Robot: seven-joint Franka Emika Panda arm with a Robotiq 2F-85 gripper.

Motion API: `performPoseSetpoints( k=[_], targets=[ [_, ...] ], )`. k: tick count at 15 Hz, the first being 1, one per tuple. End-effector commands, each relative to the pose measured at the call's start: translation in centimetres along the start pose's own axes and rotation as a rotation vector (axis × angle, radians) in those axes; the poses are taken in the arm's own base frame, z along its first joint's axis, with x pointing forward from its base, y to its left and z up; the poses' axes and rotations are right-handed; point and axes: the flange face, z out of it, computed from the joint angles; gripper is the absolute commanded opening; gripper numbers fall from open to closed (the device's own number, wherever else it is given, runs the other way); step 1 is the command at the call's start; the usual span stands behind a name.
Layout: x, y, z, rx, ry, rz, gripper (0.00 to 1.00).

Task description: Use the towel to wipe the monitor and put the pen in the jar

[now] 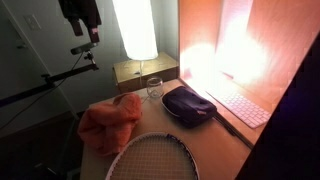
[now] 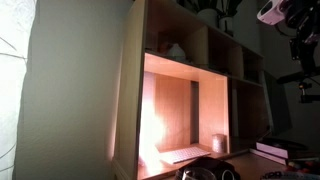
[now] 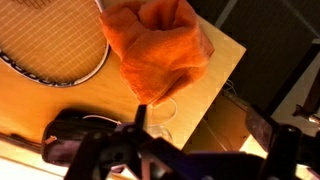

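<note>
Your claw [image 1: 80,20] hangs released in the upper left of an exterior view. The soft orange-salmon terry towel [image 1: 110,122] lies crumpled on the wooden worktop [image 1: 215,135] at lower left. The small clear glass jar [image 1: 154,88] stands at centre, and the pinkish-white glowing inside of the wooden shelf is at upper right.

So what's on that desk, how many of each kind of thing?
Towel: 1
Racket: 1
Zippered pouch: 1
Glass jar: 1
Keyboard: 1
Total: 5
</note>
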Motion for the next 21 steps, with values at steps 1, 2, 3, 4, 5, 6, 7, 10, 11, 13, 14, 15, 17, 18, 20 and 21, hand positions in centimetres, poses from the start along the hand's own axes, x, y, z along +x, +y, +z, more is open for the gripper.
performPoseSetpoints(
  k=[1, 2, 3, 4, 5, 6, 7, 10, 11, 13, 14, 15, 17, 18, 20, 21],
  targets=[
    [3.2, 2.3, 2.3, -0.001, -0.155, 0.067, 1.0],
    [3.7, 2.9, 3.1, 0.007, -0.201, 0.077, 1.0],
    [4.1, 3.3, 3.6, 0.019, -0.237, 0.083, 1.0],
    [4.5, 3.8, 4.1, 0.024, -0.272, 0.084, 1.0],
    [4.9, 4.3, 4.6, 0.025, -0.305, 0.085, 1.0],
    [5.3, 4.5, 4.9, 0.024, -0.325, 0.079, 1.0],
    [5.8, 4.8, 5.2, 0.025, -0.336, 0.068, 1.0],
    [7.6, 5.7, 6.2, -0.017, -0.319, 0.036, 1.0],
    [8.1, 5.9, 6.4, -0.032, -0.302, 0.014, 1.0],
    [9.1, 6.2, 6.6, -0.053, -0.234, -0.039, 1.0],
    [9.7, 6.4, 6.6, -0.064, -0.191, -0.049, 1.0],
    [10.2, 6.5, 6.7, -0.061, -0.149, -0.062, 1.0],
    [10.8, 6.8, 6.6, -0.041, -0.104, -0.075, 1.0],
    [10.2, 6.6, 7.1, -0.054, -0.139, -0.05, 1.0],
    [10.4, 6.7, 7.1, -0.054, -0.125, -0.057, 1.0],
    [10.4, 6.7, 7.1, -0.054, -0.124, -0.056, 1.0]
  ],
)
